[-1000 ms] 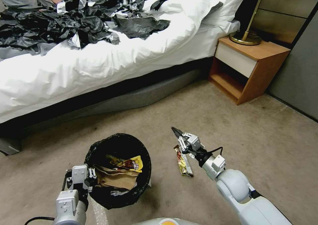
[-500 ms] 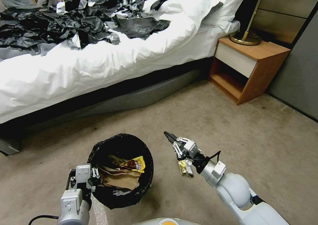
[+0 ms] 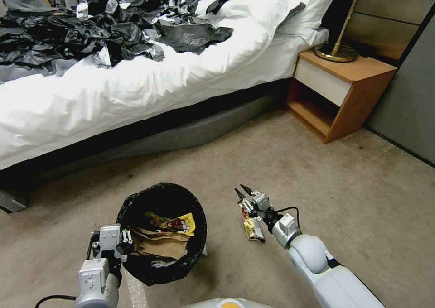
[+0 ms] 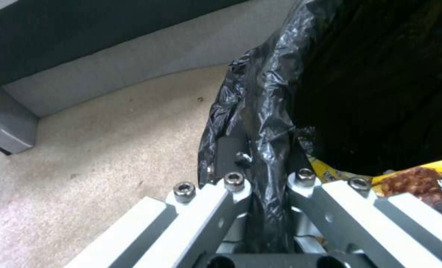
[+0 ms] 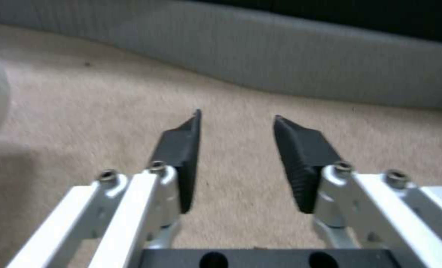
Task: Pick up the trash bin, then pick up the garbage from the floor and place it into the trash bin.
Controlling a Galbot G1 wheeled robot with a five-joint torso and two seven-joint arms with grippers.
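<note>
The left gripper (image 3: 123, 243) clamps the trash bin (image 3: 161, 233) by its rim. Just right of the bin, a gold wrapper (image 3: 251, 224) lies beneath the right gripper (image 3: 241, 191), fingers spread and empty.

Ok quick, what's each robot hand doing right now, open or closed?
Left hand: closed on the rim of the trash bin.
Right hand: open and empty, just above the gold wrapper on the carpet.
</note>
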